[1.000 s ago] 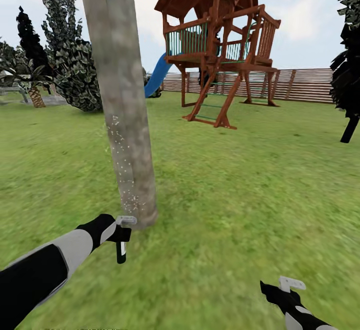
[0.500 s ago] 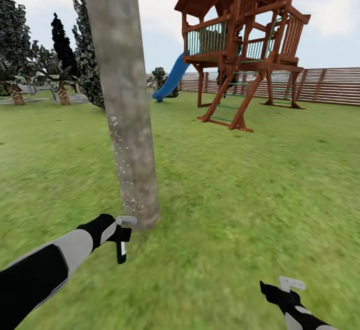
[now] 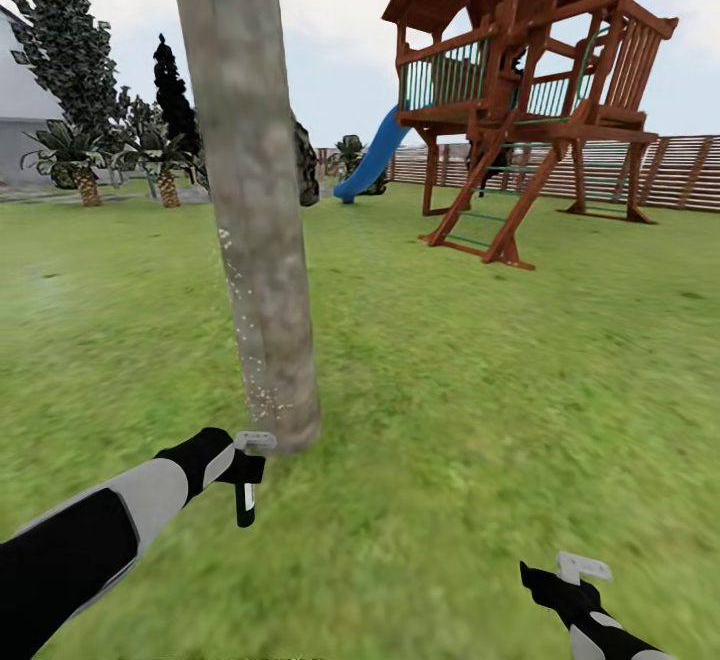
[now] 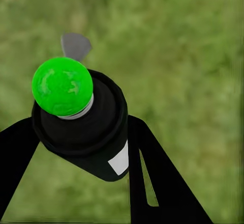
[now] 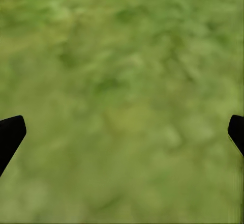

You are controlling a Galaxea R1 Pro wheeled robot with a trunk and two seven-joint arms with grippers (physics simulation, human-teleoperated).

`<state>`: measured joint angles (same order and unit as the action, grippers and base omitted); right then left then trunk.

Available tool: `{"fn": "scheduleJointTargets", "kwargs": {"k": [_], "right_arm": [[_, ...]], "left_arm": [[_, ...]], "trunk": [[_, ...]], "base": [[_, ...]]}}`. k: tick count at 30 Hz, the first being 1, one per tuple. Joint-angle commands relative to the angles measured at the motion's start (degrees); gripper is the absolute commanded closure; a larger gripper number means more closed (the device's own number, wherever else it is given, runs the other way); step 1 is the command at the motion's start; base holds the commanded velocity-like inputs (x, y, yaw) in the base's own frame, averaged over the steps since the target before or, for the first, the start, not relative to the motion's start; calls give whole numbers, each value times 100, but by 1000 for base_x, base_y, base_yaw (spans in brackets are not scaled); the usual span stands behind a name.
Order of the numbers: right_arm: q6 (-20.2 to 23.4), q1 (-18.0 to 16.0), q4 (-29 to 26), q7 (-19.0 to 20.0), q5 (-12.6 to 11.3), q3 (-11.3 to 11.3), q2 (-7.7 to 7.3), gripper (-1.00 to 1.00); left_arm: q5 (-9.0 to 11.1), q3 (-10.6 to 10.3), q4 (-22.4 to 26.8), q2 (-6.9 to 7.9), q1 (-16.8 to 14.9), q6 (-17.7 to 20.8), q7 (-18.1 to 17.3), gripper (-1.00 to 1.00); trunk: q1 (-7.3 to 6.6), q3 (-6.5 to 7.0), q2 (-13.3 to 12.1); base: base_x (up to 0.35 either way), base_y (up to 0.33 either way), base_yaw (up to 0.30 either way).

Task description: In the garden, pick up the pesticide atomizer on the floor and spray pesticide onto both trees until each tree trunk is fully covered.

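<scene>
Risk item: your left end effector (image 3: 243, 460) grips the pesticide atomizer (image 4: 84, 124) just beside the tree trunk (image 3: 255, 240), right end effector (image 5: 122, 132) open; careless aim may leave bark uncovered.

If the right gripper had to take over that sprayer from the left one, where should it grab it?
Probably the dark round body of the pesticide atomizer, below the green cap, coming from the side not covered by the left gripper. Its fingers already clamp the body's flanks. The right gripper is open over grass.
</scene>
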<state>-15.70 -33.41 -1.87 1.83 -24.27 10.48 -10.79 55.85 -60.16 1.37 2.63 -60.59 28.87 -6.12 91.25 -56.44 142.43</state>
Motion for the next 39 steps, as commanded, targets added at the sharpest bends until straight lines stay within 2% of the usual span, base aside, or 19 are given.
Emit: {"fn": "scheduleJointTargets", "kwargs": {"k": [1, 7, 16, 28, 32, 35, 39], "right_arm": [[-16, -2, 3, 19, -60, 44, -2, -100], [-15, -1, 3, 19, -60, 42, -2, -100], [-13, 0, 3, 19, -71, 42, -3, -100], [-17, -3, 2, 19, -79, 35, -9, -100], [-20, -3, -4, 19, -86, 32, -18, -100], [-21, -2, 1, 19, -84, 32, -19, -100], [-21, 1, 3, 19, -82, 33, -19, -100]], "left_arm": [[22, -48, 4, 1, -6, 22, -21, 100], [22, -48, 4, -1, -6, 26, -16, 100], [22, -48, 4, -7, -6, 27, -15, 100], [22, -39, 16, -8, -6, 14, -17, 100], [6, -5, 78, 0, -15, 20, -15, 100], [5, -4, 309, -10, -180, 263, 7, 100], [2, -4, 379, -33, -937, 1072, 16, 100]], "trunk": [[-1, -6, 3], [-1, -6, 3], [-1, -6, 3], [-1, -6, 3], [-1, -6, 3], [-1, -6, 3], [-1, -6, 3]], "base": [[0, -271, 252], [0, -101, 252], [149, -288, 91], [100, -312, 258], [31, -50, 31], [1, -2, 1], [0, 0, 0]]}}
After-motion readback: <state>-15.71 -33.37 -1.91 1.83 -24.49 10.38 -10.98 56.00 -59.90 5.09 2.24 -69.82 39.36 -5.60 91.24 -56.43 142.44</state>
